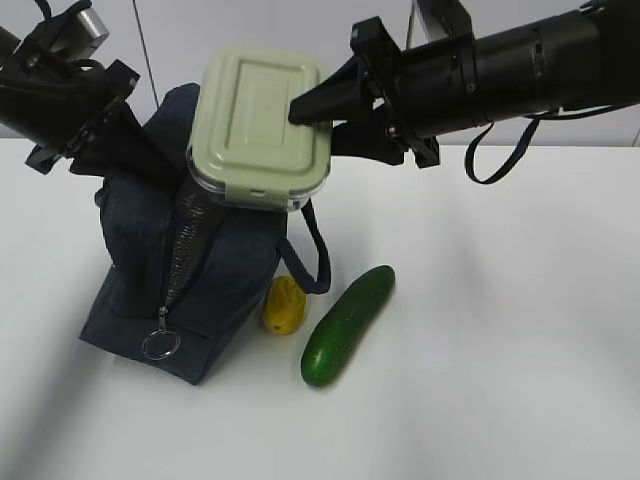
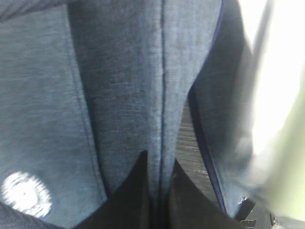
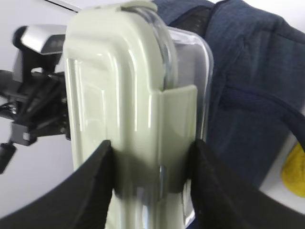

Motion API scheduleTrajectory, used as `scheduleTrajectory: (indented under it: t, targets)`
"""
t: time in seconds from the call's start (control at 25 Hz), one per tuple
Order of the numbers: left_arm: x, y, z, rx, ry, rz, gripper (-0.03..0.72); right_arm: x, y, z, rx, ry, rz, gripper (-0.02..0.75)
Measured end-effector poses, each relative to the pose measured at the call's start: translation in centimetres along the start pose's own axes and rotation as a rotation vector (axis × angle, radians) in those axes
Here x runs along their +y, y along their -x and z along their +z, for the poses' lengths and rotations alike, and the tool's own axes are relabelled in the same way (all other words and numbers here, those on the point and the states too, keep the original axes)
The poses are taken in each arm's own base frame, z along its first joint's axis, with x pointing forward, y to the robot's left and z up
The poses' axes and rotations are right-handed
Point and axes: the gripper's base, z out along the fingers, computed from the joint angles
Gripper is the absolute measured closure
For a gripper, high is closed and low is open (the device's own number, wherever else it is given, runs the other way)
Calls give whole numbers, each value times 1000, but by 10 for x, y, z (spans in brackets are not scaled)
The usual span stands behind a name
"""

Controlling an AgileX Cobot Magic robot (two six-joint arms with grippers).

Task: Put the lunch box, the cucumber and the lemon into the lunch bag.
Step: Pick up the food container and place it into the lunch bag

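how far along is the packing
Nothing is packed yet. In hand: the right gripper holds the lunch box tilted over the bag, while the left gripper pinches the bag's fabric. Left: seat the box, then add the lemon and cucumber, both on the table.

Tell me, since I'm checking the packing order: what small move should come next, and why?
Probably lower the lunch box into the lunch bag. The right gripper clamps it at the bag's open top, while the left gripper pinches the fabric, holding the bag. The lemon and cucumber lie on the table.
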Motion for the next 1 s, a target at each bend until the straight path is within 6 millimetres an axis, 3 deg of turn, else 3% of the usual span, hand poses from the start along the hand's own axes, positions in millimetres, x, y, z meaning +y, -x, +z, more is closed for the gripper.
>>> scheduleTrajectory:
  t: [0.16,0.76,1.0]
  targets:
    - [-1,0,0,-5,-6,3,696,-14,-4,7,50,-31,-1,384]
    - [-6,1,0,-18,-61,42,696,-35,-12,14,126,-132,20,384]
    - [-8,1,0,-9,-84,51,696,-36,-14,31,119,-101,76,384]
